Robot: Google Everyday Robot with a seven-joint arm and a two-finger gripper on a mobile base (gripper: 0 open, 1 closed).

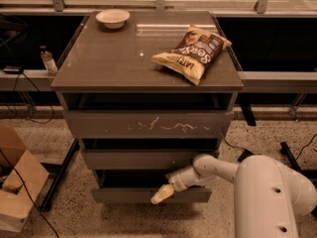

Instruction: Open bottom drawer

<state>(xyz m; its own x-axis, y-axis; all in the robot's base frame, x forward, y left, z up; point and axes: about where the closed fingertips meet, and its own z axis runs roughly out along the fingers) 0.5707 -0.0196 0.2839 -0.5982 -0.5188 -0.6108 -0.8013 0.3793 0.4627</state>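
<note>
My pincer (162, 194) sits low at the upper edge of the bottom drawer (124, 196) front (how wide it stands, I cannot tell). That drawer, lowest of three beneath the surface (114, 58), stands slightly out, showing its dark interior.
</note>
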